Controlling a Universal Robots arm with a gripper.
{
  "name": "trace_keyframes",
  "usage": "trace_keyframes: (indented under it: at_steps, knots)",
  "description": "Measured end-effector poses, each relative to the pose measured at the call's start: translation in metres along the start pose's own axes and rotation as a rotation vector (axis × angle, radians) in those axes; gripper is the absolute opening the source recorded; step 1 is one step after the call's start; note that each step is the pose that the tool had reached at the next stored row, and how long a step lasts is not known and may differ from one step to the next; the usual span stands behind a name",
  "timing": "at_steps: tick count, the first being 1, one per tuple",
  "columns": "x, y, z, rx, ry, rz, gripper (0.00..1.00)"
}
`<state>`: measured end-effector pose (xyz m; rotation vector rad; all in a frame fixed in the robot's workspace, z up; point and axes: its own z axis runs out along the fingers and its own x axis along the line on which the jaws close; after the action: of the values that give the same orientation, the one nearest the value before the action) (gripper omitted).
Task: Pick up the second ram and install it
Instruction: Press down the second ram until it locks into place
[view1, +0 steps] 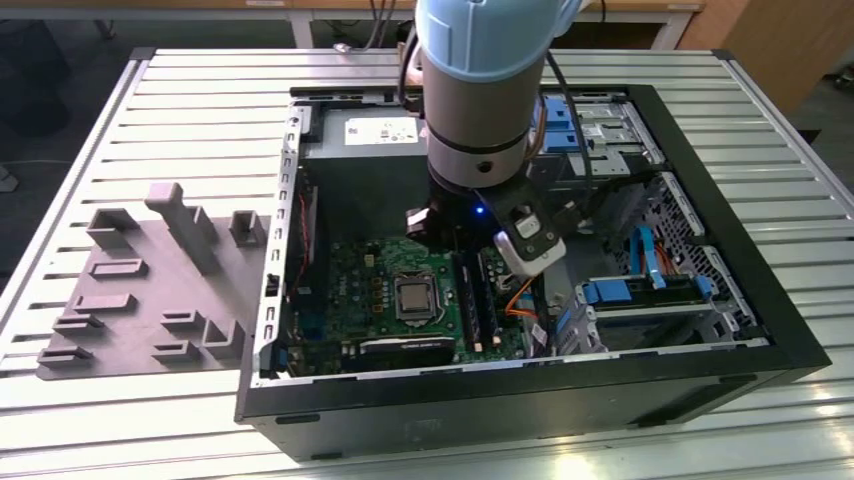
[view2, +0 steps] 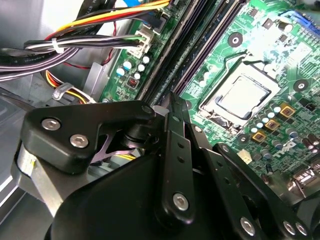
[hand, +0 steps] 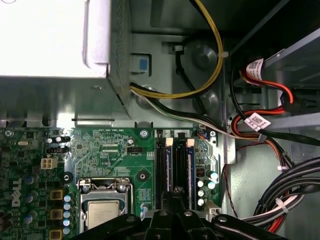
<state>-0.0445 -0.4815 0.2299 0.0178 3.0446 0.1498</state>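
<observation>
Fingers (hand: 176, 197) of the black linkage gripper (hand: 176, 192) are pinched together, tips pressing the long, narrow dark second ram (hand: 191, 172) seated in the green motherboard (hand: 107, 155)'s slot, apparently for seating, beside another stick (hand: 169, 172).

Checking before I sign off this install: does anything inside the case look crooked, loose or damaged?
Nothing stands out. The ram slots run straight and parallel on the motherboard. The gripper sits right over them, and the cable bundle lies off to one side of the slots. No damage shows.
</observation>
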Motion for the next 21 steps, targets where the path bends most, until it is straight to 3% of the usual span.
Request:
trace_keyframes:
  at_steps: [21]
  knots:
    - [-0.0001,-0.0092,-0.0009,-0.0001,-0.0001,0.000,0.11]
